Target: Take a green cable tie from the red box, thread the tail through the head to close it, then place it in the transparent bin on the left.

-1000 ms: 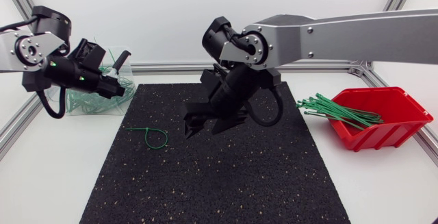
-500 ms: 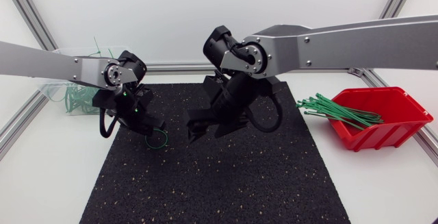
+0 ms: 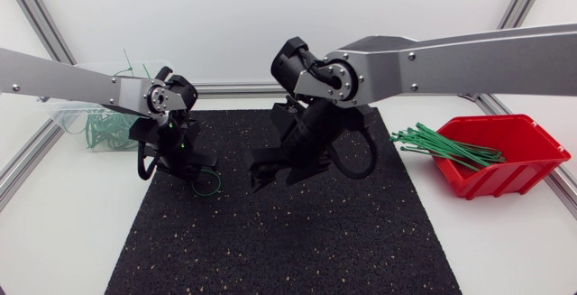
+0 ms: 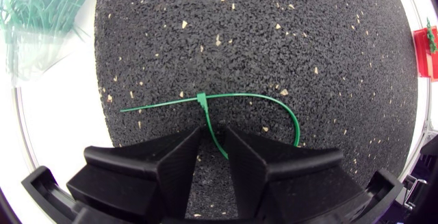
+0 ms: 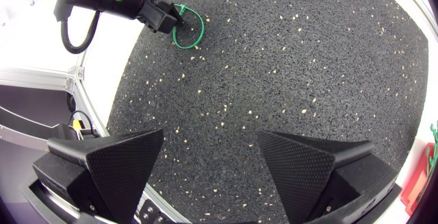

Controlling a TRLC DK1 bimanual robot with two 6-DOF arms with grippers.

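Note:
A closed green cable tie lies looped on the black mat, left of centre. My left gripper is down on it. In the left wrist view the tie has one strand running into the narrow gap of that gripper, whose fingers stand slightly apart without clamping it. My right gripper hangs wide open above the mat's middle, nothing in it. From there the left gripper and the tie show ahead. The red box holds several green ties.
The transparent bin with green ties inside stands at the back left, off the mat, and shows in the left wrist view too. Aluminium rails frame the table. Both arms hang over the mat's rear half.
My left arm swung from the transparent bin down to the looped tie on the mat and settled onto it. The right gripper shifted slightly lower and stayed open.

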